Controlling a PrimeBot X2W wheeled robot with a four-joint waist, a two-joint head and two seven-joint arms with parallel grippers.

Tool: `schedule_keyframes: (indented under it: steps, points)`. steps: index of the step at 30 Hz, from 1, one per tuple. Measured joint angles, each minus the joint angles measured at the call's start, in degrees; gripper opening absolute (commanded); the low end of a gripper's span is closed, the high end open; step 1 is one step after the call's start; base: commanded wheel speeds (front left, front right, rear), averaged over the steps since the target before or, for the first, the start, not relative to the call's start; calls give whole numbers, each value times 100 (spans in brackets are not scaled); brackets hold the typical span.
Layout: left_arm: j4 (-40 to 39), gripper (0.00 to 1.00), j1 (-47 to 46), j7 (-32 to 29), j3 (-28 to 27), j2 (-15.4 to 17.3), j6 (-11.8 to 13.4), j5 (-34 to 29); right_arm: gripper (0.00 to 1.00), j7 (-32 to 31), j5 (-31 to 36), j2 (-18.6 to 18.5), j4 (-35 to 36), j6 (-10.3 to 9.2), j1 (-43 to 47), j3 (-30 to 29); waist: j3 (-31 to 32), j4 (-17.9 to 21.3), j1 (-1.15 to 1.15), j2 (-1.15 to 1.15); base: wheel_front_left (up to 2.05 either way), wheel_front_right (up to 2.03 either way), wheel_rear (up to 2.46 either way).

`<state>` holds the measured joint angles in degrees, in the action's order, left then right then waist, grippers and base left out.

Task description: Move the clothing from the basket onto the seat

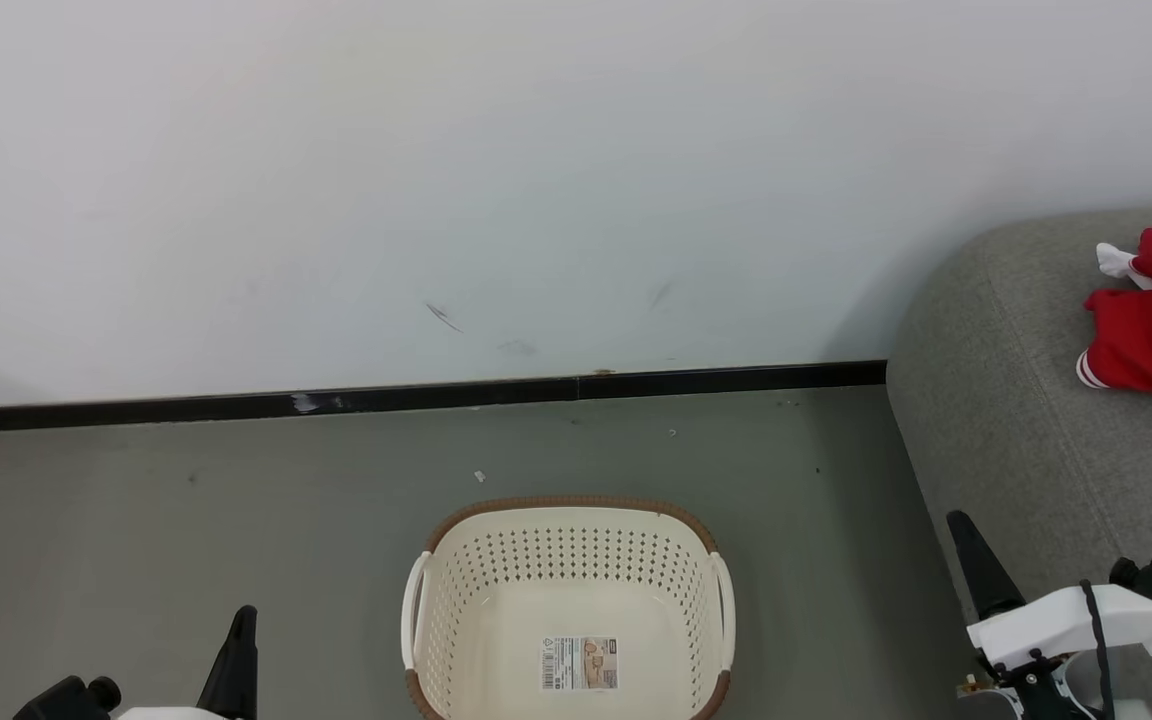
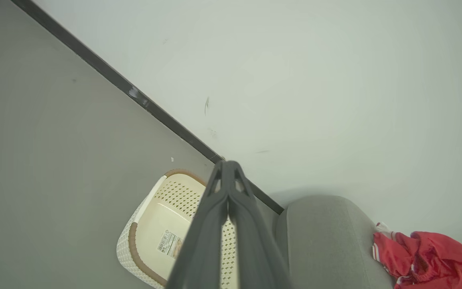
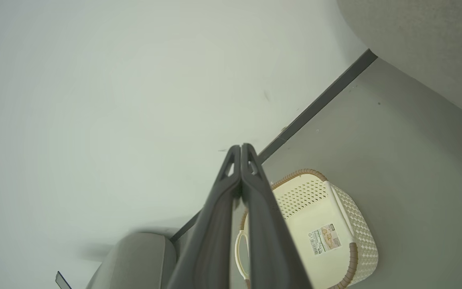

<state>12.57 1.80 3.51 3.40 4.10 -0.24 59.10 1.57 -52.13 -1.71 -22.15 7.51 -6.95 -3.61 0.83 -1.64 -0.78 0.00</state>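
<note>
Since the basket (image 1: 568, 550) on the floor (image 1: 186, 520) holds nothing but its barcode label (image 1: 579, 663), and the clothing (image 1: 1148, 340) lies bunched on the seat (image 1: 1016, 420), the transfer step is judged complete. Left gripper (image 2: 227, 167) and right gripper (image 3: 241, 149): fingers pressed together, holding nothing. Next move calls for a retreat only, no further grasp.

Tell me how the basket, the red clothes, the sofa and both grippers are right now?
Laundry basket: upright on the floor, empty.
Red clothing: crumpled in a heap on the sofa.
Sofa: holding the clothing.
Left gripper: shut, empty.
Right gripper: shut, empty.
</note>
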Motion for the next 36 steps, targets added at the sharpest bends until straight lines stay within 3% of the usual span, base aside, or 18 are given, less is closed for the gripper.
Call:
schedule_keyframes:
  steps: [9, 15, 36]
  points:
    - [74, 0, -60, -162, -138, -32, -105, 634, 0, -154, -744, -2, 104, -1, 62, -94, -37, 32, 46, 0, 0, 0, 0]
    - [112, 0, -159, -297, -226, -51, -202, 1048, 0, -215, -1225, -4, 174, -1, 62, -141, -64, 53, 64, 0, 0, 0, 0]
    - [231, 0, -387, -681, -539, -120, -477, 2437, 0, -573, -2876, -16, 430, -1, 89, -333, -94, 123, 73, 0, 0, 0, 0]
